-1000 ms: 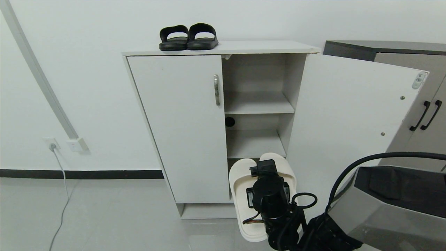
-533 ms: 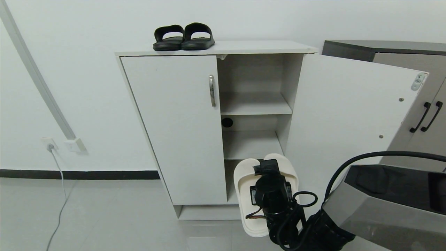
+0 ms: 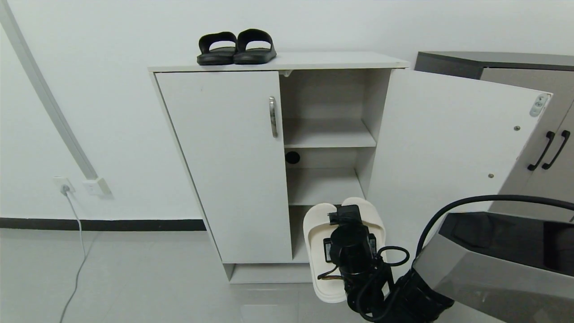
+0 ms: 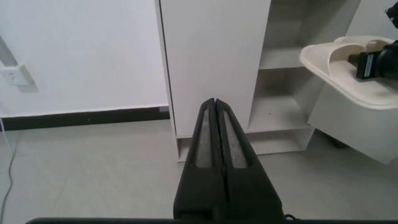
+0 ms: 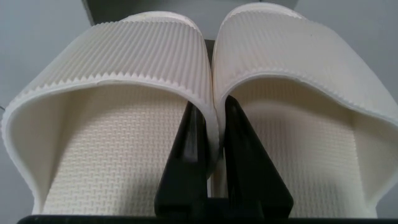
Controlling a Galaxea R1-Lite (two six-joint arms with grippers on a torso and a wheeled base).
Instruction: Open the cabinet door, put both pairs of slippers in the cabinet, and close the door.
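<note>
Itemising, head view: white slippers [image 3: 316,233] edged nearer the lowest compartment of the cabinet [image 3: 224,170], black slippers [image 3: 236,47] atop, placement pending; left wrist view: left gripper [image 4: 214,106] closed, empty; right wrist view: right gripper [image 5: 213,130] pinching the white slippers' adjoining walls.

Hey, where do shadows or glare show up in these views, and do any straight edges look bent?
Head view: soft even light, no harsh glare; the cabinet narrows toward the floor, its lowest bay shaded. Left wrist view: flat light, hardly any shadow on the floor. Right wrist view: white slippers evenly lit, dark only in the gap around the right gripper.
</note>
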